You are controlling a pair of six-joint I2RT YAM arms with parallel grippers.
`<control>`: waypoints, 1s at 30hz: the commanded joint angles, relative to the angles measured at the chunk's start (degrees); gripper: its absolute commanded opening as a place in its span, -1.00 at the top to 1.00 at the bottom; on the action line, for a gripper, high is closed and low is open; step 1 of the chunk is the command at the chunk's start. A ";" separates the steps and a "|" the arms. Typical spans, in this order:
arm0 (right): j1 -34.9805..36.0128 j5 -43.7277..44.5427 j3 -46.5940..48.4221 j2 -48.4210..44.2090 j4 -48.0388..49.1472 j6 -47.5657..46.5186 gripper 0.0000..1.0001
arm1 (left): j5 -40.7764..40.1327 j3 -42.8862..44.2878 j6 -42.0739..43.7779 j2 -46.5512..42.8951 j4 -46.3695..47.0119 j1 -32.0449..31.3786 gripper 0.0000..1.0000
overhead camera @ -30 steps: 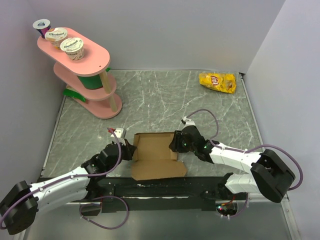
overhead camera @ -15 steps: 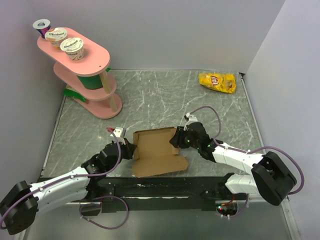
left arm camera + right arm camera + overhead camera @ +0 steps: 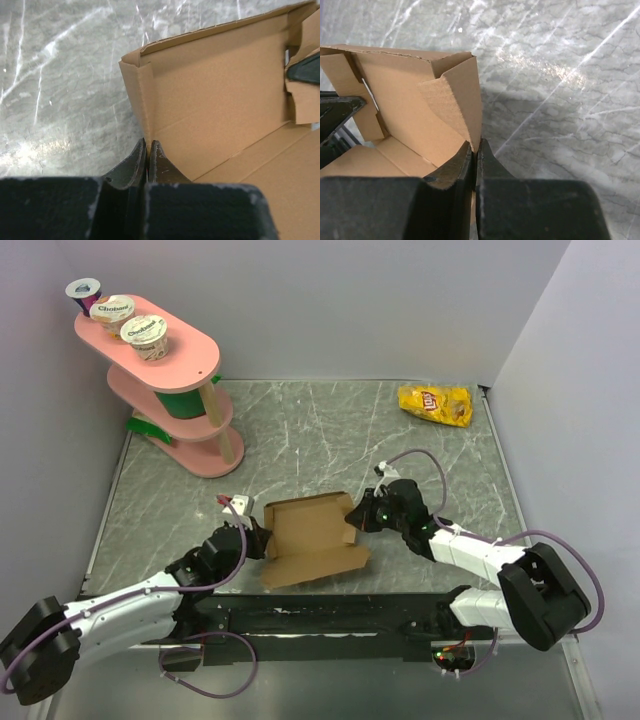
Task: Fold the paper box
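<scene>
Both arms lie low and stretched over the near edge of the table (image 3: 330, 430), reaching inward from their bases. The left hand (image 3: 148, 145) is pinched closed on the left wall of the box (image 3: 310, 535), with the cardboard edge squeezed between its fingertips. The right hand (image 3: 474, 146) is likewise clamped tight on the right wall, beside a bent corner flap. The box is plain brown cardboard with no print. It sits near the front middle of the table between the two hands, its back and side walls raised and a flat panel lying toward the arms. The top view hides both grips behind the dark wrists.

Far right lies a yellow bag (image 3: 435, 404) with the red Lay's logo. Far left, a pink tiered stand (image 3: 190, 350) carries three cups (image 3: 145, 330). The lid lettering on two of them reads Chobani.
</scene>
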 commanded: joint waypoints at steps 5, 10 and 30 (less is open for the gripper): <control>6.91 11.17 6.01 0.69 -2.57 -0.01 0.89 | 5.94 3.88 4.03 4.69 5.51 -2.93 0.98; 7.01 8.37 7.15 0.95 -0.81 1.05 0.31 | 6.02 3.62 4.48 5.13 5.95 -3.45 0.98; -3.79 -10.16 0.66 -5.02 14.83 7.90 -0.37 | 5.94 2.74 2.54 4.69 5.51 -3.54 0.98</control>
